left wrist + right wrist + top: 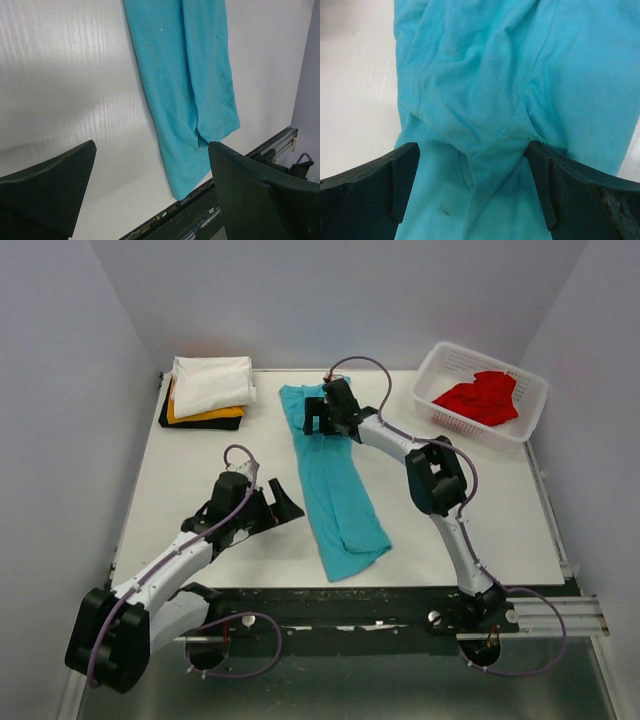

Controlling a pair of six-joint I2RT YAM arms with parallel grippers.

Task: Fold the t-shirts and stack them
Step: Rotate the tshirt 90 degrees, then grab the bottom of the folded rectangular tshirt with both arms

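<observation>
**A:** Where does the teal t-shirt (335, 490) lie?

**B:** It lies as a long folded strip down the middle of the table (190, 480), from the far side towards the near edge.

**A:** And the grippers?

**B:** The right gripper (316, 416) hovers over the strip's far end, jaws apart, cloth showing between them in its wrist view. The left gripper (283, 508) sits just left of the strip's near half, jaws apart, holding nothing

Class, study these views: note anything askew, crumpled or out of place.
The teal t-shirt lies as a long wrinkled strip slanting across the table, its near end reaching the front edge. The red t-shirt sits crumpled in the basket, unlike the neatly folded stack.
</observation>
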